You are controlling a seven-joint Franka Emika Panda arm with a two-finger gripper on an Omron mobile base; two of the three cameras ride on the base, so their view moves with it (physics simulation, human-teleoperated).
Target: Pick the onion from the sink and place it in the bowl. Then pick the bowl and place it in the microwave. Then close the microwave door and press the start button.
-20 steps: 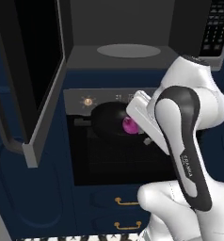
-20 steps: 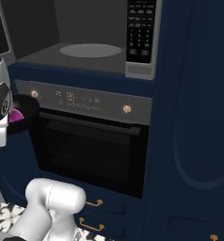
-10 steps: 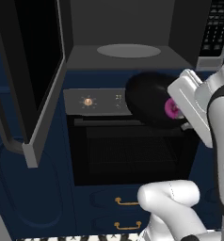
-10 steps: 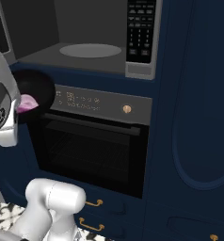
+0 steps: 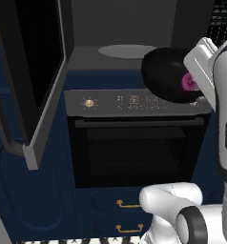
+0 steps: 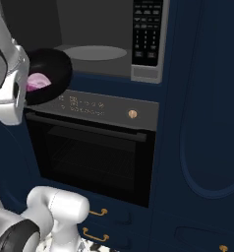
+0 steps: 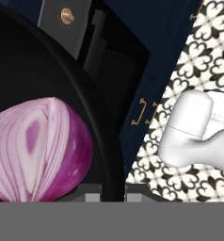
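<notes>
Now bowl (image 5: 165, 71) holds onion (image 5: 187, 81)

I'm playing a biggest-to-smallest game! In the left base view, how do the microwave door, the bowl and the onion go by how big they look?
1. microwave door, biggest, though it hangs nearest the camera
2. bowl
3. onion, a small pink lump inside the bowl
</notes>
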